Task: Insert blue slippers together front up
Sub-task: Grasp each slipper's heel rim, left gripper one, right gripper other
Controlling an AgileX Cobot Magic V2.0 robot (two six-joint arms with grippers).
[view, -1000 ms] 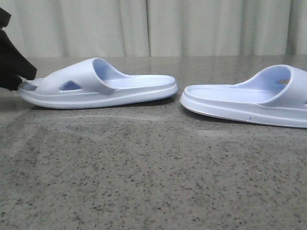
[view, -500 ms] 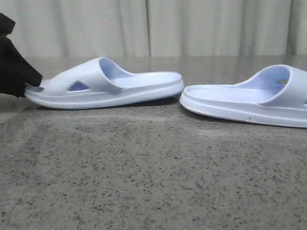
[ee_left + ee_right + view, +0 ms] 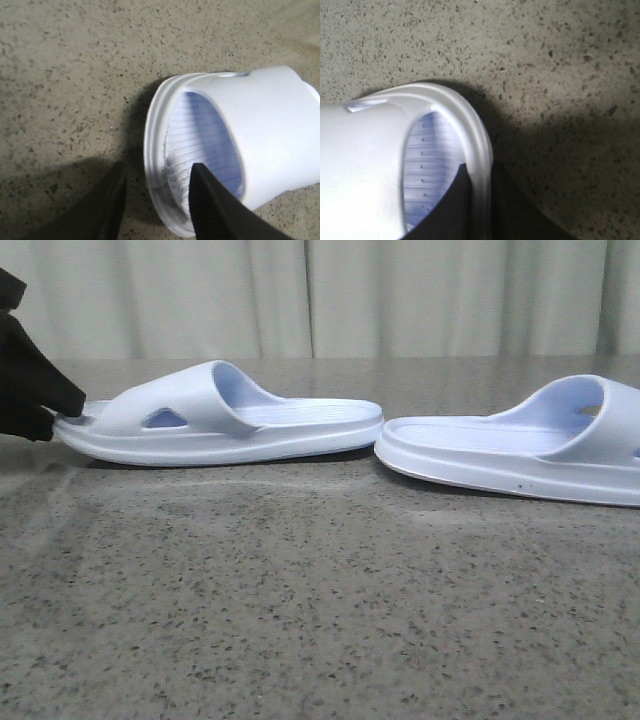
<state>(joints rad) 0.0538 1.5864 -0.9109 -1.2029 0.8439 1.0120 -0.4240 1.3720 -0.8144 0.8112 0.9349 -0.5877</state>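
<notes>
While both blue slippers lie sole-down on the speckled grey table (image 3: 320, 620), heels almost meeting at the middle, the left gripper (image 3: 156, 200) straddles the toe rim of the left slipper (image 3: 220, 425), one finger (image 3: 212, 207) on the footbed and one outside, a gap showing at the outer one. The right gripper (image 3: 479, 205) pinches the toe rim of the right slipper (image 3: 520, 445).

The left claw (image 3: 155, 200) straddles the toe rim of one blue slipper (image 3: 260, 135) at the lower centre of the frame: one dark finger (image 3: 107, 210) is outside on the speckled counter (image 3: 75, 75), the other finger (image 3: 212, 205) lies on the ribbed footbed. The wide strap fills the right side.
</notes>
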